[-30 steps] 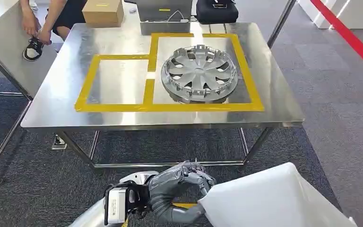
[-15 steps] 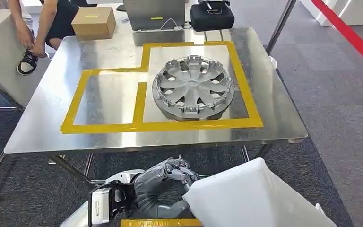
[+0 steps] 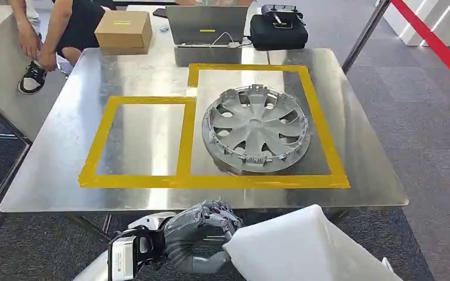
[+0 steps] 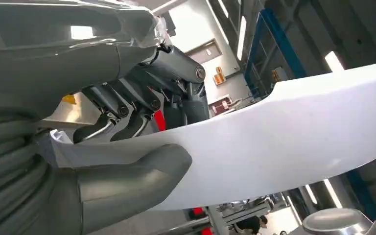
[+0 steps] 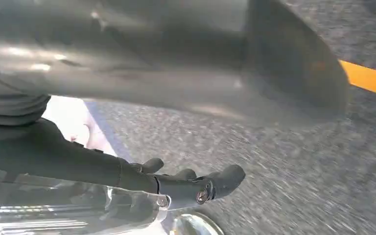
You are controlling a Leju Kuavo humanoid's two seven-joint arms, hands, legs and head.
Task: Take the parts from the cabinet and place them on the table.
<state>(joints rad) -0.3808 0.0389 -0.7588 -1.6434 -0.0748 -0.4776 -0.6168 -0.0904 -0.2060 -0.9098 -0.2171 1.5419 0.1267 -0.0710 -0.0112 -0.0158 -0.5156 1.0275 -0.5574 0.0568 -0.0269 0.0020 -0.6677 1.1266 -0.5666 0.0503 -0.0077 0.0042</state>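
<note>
I am carrying a large white part (image 3: 304,249) low in front of me, short of the steel table (image 3: 53,170). My left hand (image 3: 202,225) grips its near left edge. In the left wrist view the thumb lies under the white part (image 4: 284,132) and the dark fingers (image 4: 122,117) curl over it. A silver wheel cover (image 3: 256,129) lies on the table inside the right yellow-taped box. The left taped box (image 3: 94,158) holds nothing. My right hand (image 5: 176,186) hangs over grey carpet with its fingers stretched out; a pale patch (image 5: 73,122) shows near its palm.
A cardboard box (image 3: 123,29), a laptop (image 3: 206,24) and a black case (image 3: 278,32) sit at the table's far edge. A person (image 3: 53,29) crouches at the far left, beside a slanted steel sheet (image 3: 0,70). A red line (image 3: 439,41) crosses the carpet at right.
The whole view has shifted as I come closer to the table; its near edge now sits lower in the picture. My left hand keeps the same hold on the white part.
</note>
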